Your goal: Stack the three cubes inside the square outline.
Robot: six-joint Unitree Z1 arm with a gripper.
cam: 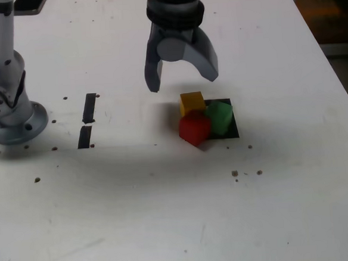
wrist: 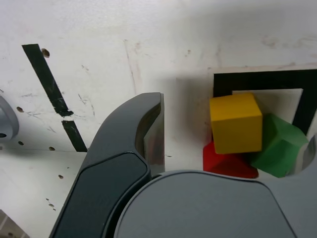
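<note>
Three cubes sit bunched together and touching on the square outline (cam: 235, 126). The yellow cube (cam: 192, 103) is at the back, the red cube (cam: 195, 129) in front of it, and the green cube (cam: 219, 117) on the exterior view's right. Red and green look tilted, and red reaches over the outline's front-left corner. Whether yellow rests on the others I cannot tell. My gripper (cam: 182, 82) hangs open just above and behind the cluster, holding nothing. In the wrist view one dark finger (wrist: 143, 129) stands beside the yellow cube (wrist: 235, 123), red cube (wrist: 225, 161), green cube (wrist: 280, 144) and outline (wrist: 262, 79).
Two short black tape strips (cam: 89, 108) (cam: 85, 137) lie on the white table at the exterior view's left. The arm's grey base (cam: 8, 115) stands at the far left. Small dark screw holes dot the table top. The table's right edge (cam: 337, 77) runs diagonally.
</note>
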